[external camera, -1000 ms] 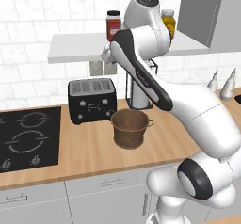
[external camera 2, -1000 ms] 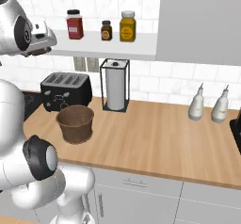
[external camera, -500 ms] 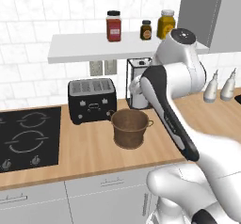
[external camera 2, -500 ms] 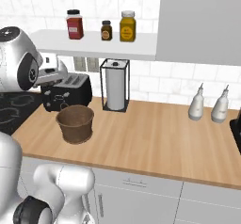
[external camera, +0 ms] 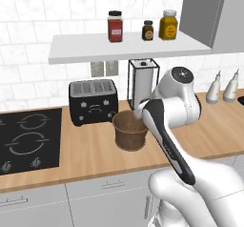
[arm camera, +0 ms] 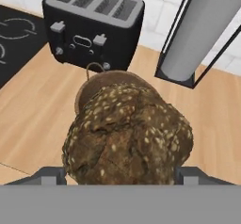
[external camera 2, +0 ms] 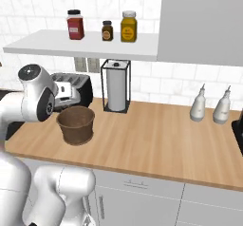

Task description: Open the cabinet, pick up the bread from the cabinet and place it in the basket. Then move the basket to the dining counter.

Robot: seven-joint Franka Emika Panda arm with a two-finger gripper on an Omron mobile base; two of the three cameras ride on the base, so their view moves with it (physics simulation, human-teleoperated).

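Observation:
A lumpy dark brown bread (arm camera: 127, 133) sits large in the hand view, with my gripper (arm camera: 120, 177) shut on it, one finger at each side. Just beneath it stands the round brown basket (arm camera: 84, 93), with a loop handle showing at its far rim. The same basket (external camera: 129, 131) (external camera 2: 75, 124) rests on the wooden worktop in front of the toaster, and my hand hangs close above it. Up on the wall hangs the cabinet, with its white shelf board (external camera: 128, 47) and grey door panel (external camera: 205, 11). The dining counter is out of view.
A black toaster (external camera: 93, 101) and a paper towel holder (external camera: 143, 80) stand right behind the basket. Three jars (external camera: 143, 26) line the shelf. A black hob (external camera: 26, 140) lies at the left, and two white bottles (external camera 2: 211, 105) stand at the right.
The arm has swung down from shelf height to just above the basket, carrying the bread with it. The basket and jars have stayed in place.

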